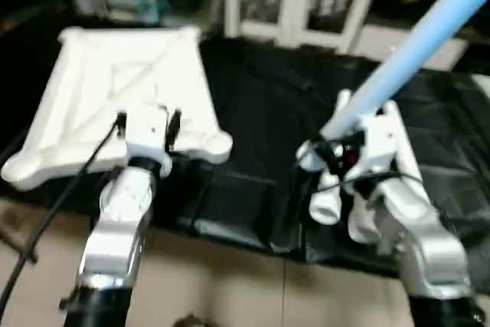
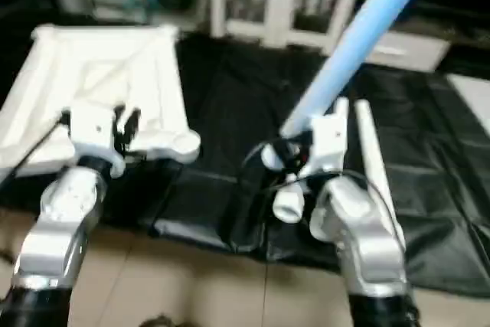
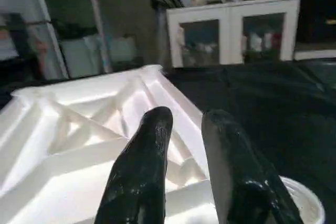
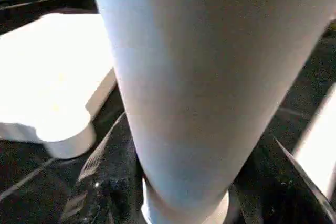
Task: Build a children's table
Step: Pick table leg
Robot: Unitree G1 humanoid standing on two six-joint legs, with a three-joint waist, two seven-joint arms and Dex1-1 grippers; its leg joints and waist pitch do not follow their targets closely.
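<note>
Holding a tapered leg (image 1: 413, 51) clenched near its wide end, the right tool (image 1: 334, 151) tilts it toward the frame's upper right. The left tool (image 1: 145, 126), released, hovers over the table top (image 1: 107, 89) at left, ribs upward on the black worktop (image 1: 260, 105). Good practice: align the leg's end squarely with the near corner socket (image 1: 210, 145) before pressing. No writing is legible.

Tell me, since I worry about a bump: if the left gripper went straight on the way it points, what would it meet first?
Most likely the table top. The left gripper hovers at its near corner, jaws slightly apart, pointing across the ribbed underside; how far above it sits is unclear.
</note>
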